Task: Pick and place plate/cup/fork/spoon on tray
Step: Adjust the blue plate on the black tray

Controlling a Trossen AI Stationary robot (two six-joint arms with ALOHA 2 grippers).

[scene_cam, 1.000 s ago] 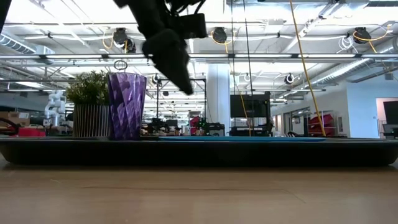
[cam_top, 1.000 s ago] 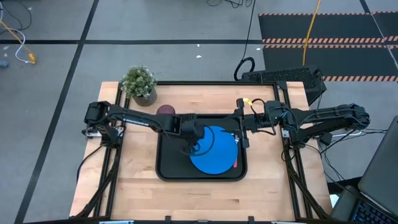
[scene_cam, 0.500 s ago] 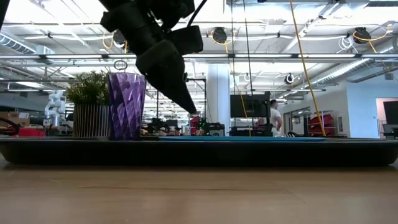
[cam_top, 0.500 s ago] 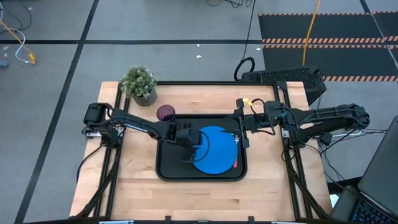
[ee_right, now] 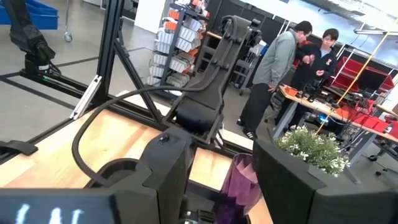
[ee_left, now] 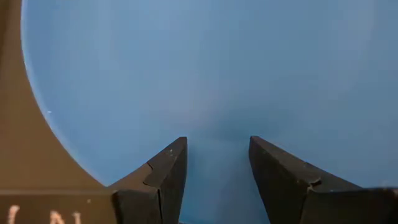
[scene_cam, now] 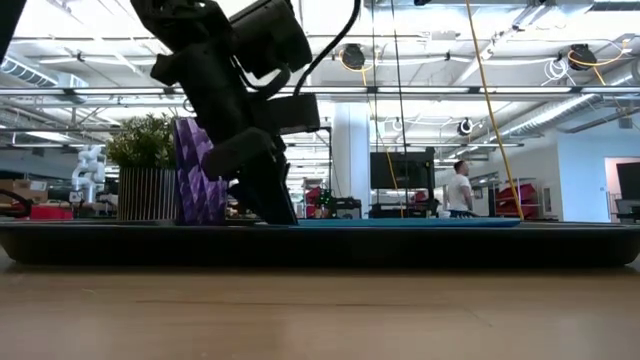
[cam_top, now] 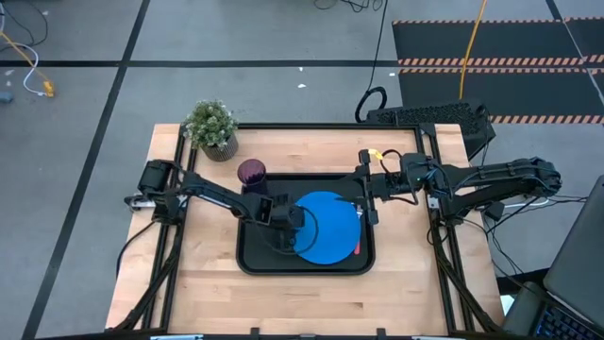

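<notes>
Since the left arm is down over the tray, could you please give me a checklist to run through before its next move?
1. Plate lies in the tray: ok.
2. Left hand open, empty, over the plate: ok.
3. Cup on the tray: ok, it stands in the back left corner.
4. Right hand open, at the tray's right edge: ok.
5. Fork and spoon placed: cannot tell.

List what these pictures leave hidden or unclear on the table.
- Fork and spoon: in the high view only a red sliver shows at the plate's right edge, under the right tool; too small to tell apart.
- Cup: in the low view partly covered by the left arm.
- Left tool: fingers apart over the plate; whether they touch it cannot be made out.
- Tray: its floor is hidden by its rim in the low view.
</notes>
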